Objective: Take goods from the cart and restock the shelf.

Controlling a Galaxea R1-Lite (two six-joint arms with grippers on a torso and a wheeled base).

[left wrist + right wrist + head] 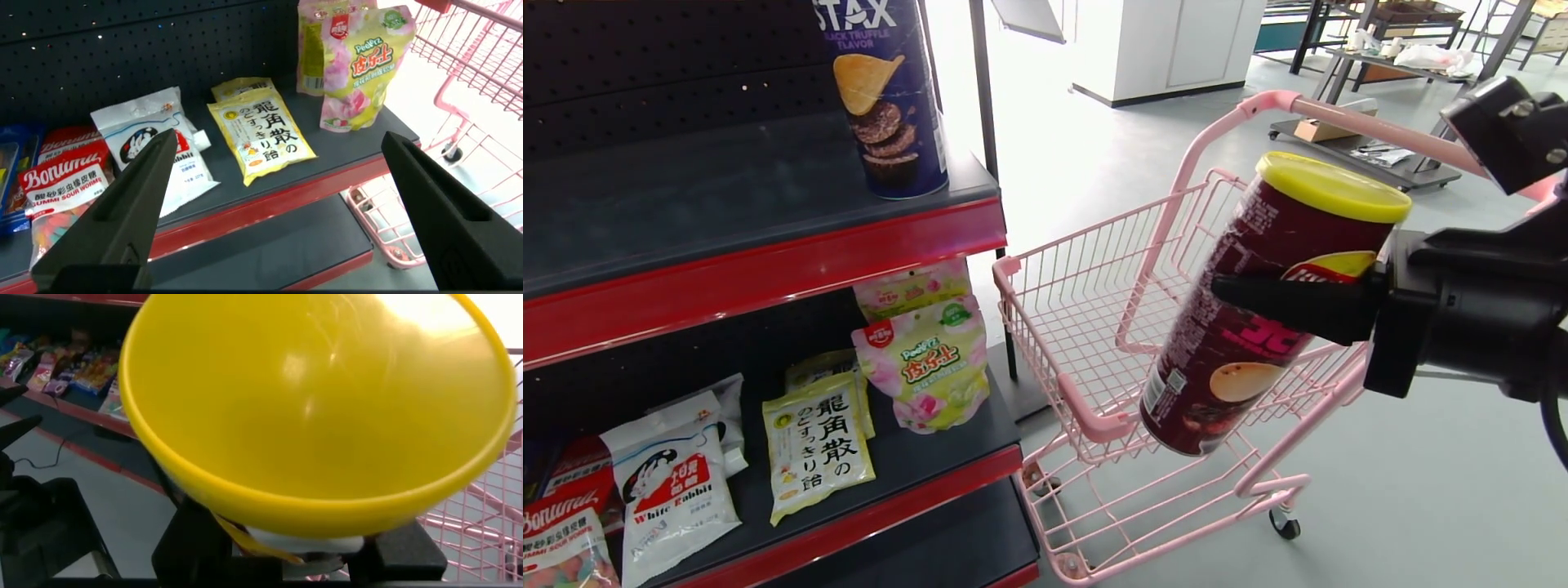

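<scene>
R claw (pixel 1262 304) grips chip can (pixel 1233 367), tilted above cart (pixel 1045 343): carry step. Next prob. swing to top shelf (pixel 727 188), stand it upright by blue can (pixel 890 106).

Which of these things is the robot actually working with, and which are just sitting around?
Job: maroon chip can, in the right gripper; pink cart; shelf.
Just there: blue chip can; yellow candy bag; pink-green pouch; white candy bag.

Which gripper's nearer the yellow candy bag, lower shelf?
Left: the left gripper hovers open facing the yellow bag; right gripper holds the chip can by the cart.
</scene>
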